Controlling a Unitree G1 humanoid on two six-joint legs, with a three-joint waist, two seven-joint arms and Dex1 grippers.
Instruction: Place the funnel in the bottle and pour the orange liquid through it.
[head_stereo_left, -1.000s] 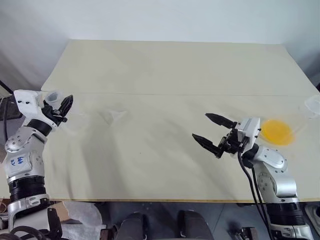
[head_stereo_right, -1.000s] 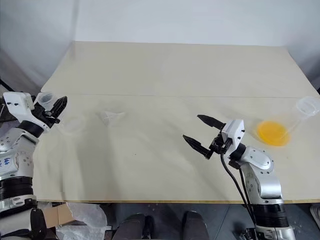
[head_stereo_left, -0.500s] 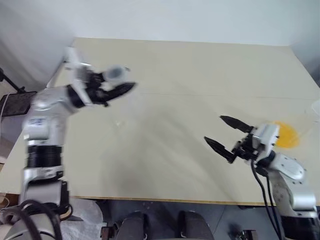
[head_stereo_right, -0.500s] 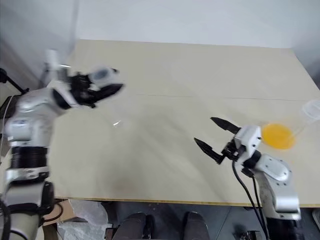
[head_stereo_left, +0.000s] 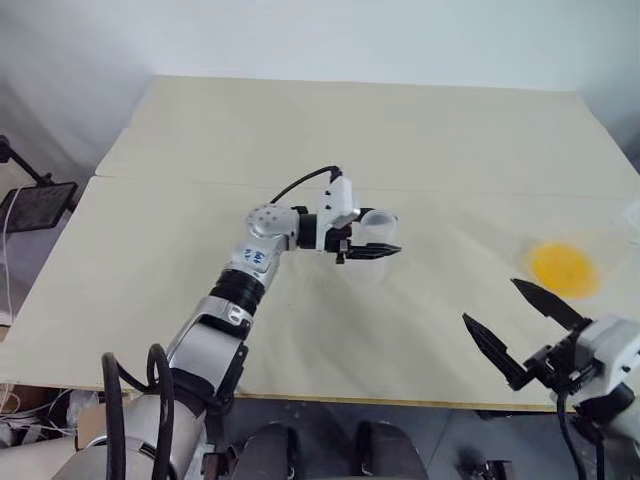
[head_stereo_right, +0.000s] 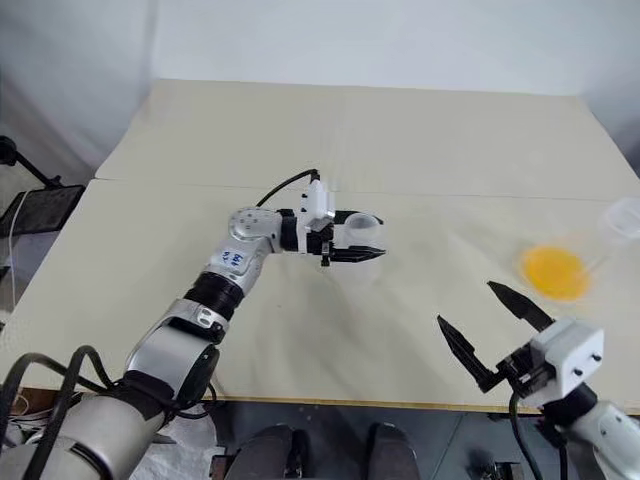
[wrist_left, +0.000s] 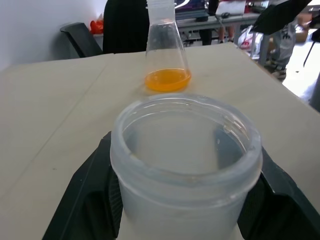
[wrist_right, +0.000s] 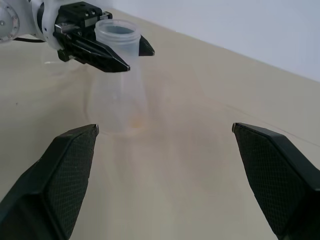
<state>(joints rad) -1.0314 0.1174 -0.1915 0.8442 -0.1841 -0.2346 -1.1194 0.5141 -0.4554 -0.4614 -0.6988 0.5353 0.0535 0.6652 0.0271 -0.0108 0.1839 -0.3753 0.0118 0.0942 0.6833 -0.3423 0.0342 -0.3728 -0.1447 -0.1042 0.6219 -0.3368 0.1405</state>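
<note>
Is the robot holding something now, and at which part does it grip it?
The left gripper holds the empty clear flask by its neck, below the rim. The right gripper is open and holds nothing.

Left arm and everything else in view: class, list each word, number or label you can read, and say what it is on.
Blue marks on the left arm's white sticker: too small and blurred to read.
Empty bottle, flask, table: no text visible.

Small blue marking on left forearm (head_stereo_left: 250, 257), not legible.
</note>
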